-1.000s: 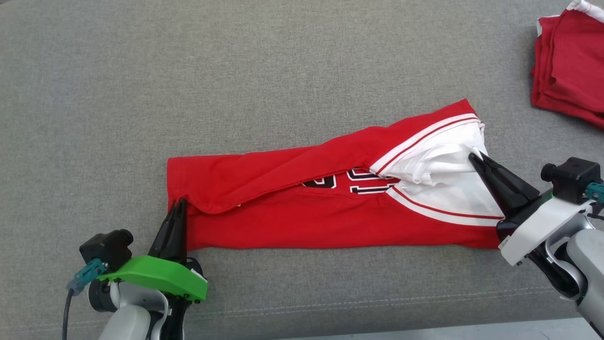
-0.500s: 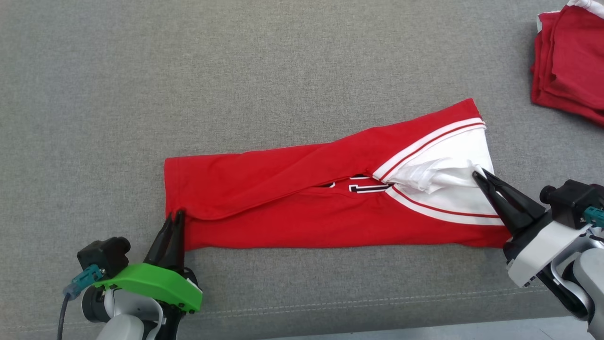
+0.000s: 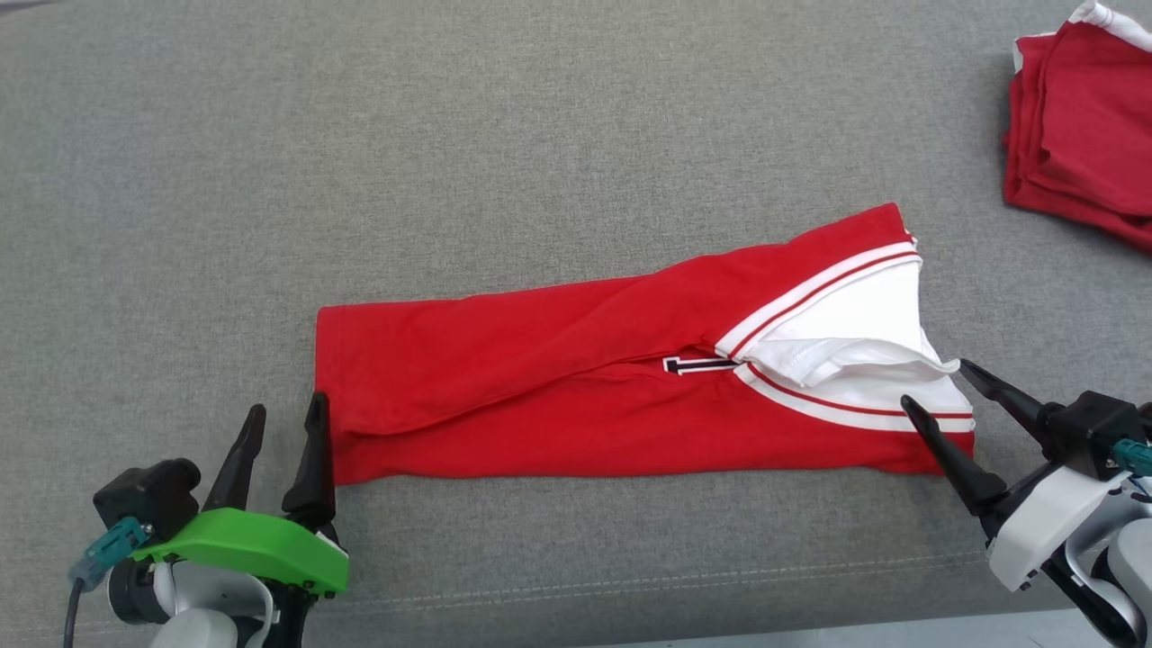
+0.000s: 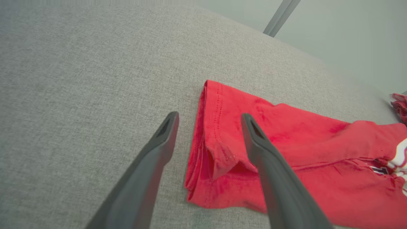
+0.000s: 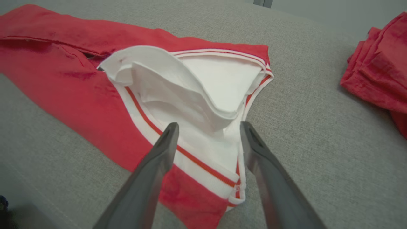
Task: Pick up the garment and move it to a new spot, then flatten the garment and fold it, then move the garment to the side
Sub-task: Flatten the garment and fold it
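Presently the garment (image 3: 576, 396) lies as a long folded strip on the grey cushion (image 3: 450, 135) between the left gripper (image 3: 288, 403) and right gripper (image 3: 933, 382), both spread apart and holding nothing. Judged best: flatten the raised white flap (image 3: 846, 355) before the next fold, gripping both layers squarely. A second ago both were pinched on the cloth ends; they have since released.
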You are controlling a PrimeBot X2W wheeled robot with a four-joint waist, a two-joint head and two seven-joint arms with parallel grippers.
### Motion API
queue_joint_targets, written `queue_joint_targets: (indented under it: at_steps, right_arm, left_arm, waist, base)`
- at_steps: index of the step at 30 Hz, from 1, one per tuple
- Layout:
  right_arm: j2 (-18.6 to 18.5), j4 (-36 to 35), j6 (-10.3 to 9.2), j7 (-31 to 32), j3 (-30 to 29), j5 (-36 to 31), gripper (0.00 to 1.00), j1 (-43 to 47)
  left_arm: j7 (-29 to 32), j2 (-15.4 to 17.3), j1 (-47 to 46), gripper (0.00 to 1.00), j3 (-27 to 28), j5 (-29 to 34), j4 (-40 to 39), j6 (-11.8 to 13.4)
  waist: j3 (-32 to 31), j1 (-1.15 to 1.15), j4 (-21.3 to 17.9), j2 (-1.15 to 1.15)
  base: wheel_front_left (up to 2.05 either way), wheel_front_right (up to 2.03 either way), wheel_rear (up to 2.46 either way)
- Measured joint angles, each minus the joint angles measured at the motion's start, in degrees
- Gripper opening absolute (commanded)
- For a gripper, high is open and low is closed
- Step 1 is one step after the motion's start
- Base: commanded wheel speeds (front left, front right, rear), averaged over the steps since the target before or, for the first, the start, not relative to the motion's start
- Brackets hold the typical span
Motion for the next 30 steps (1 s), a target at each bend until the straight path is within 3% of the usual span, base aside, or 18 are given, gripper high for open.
queue_joint_targets:
  at_steps: [5,15,21,30]
  right_arm:
    - [0.20,0.64,0.00,0.01,-0.80,-0.12,1.00,1.21]
    - [3.05,1.45,-0.01,0.00,-11.04,7.89,1.00,1.91]
    - [3.76,5.20,-0.01,0.65,-9.37,14.32,1.00,1.66]
    - [4.83,7.62,-0.01,10.38,-6.80,21.02,1.00,-5.81]
  left_arm:
    - [-1.20,-0.09,0.00,1.00,0.40,0.47,-1.74,0.20]
    - [-2.54,-0.91,0.00,1.00,0.71,2.01,-3.43,0.30]
    - [-2.52,-2.01,0.00,1.00,-1.10,2.83,-4.17,0.31]
    - [-2.49,-3.11,-0.01,1.00,-2.56,3.34,-4.47,0.73]
  waist:
    - [-0.93,0.00,-0.31,0.00]
    - [-3.55,0.00,-1.23,0.00]
    - [-5.22,0.00,-1.29,0.00]
    - [-5.96,0.00,1.18,0.00]
  base:
    - [0.00,0.00,0.00]
    - [0.00,0.00,0.00]
    - [0.00,0.00,0.00]
    - [0.00,0.00,0.00]
